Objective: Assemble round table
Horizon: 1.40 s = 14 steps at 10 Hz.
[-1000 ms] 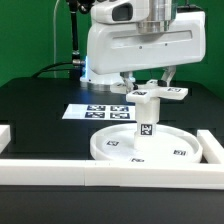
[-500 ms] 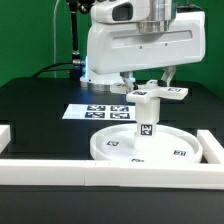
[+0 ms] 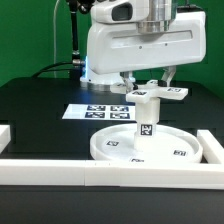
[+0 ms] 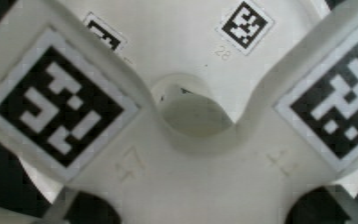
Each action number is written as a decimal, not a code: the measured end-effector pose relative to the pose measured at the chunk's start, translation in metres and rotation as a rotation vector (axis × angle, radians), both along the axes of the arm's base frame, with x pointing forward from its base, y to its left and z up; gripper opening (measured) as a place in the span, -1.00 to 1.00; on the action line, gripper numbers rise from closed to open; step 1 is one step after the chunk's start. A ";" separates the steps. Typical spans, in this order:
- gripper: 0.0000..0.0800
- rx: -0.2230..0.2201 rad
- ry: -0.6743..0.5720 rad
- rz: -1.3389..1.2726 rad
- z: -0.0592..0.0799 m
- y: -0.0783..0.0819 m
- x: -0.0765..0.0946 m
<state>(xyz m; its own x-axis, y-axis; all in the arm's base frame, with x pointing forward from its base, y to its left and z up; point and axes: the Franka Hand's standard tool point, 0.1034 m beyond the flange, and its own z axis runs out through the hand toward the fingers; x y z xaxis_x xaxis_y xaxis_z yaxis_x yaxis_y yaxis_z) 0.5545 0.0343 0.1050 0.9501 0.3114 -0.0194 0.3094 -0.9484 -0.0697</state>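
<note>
The large rimmed round disc (image 3: 110,150) lies flat on the black table. The short thick cylinder leg (image 3: 145,120) stands upright at its middle. The flat cross-shaped foot piece (image 3: 160,93) sits level on top of the leg. My gripper (image 3: 150,82) is directly above, its fingers down on either side of the foot piece and closed on it. In the wrist view the foot piece (image 4: 194,110) fills the picture, showing two big tags and a notch between its arms. The dark fingertips (image 4: 91,208) press its sides, with the gripper (image 4: 197,205) centred on it. The leg is partly hidden there.
The marker board (image 3: 95,111) lies flat behind the disc. A long white border rail (image 3: 100,172) runs along the front. Shorter rails stand at the exterior view's right (image 3: 213,145) and left (image 3: 5,135). The arm's white body hangs over the disc.
</note>
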 end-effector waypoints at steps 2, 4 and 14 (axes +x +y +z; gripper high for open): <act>0.12 0.004 -0.021 -0.186 0.000 -0.002 0.003; 0.12 0.024 -0.034 -0.406 0.000 -0.001 0.006; 0.12 0.078 0.079 -1.587 -0.001 0.001 0.011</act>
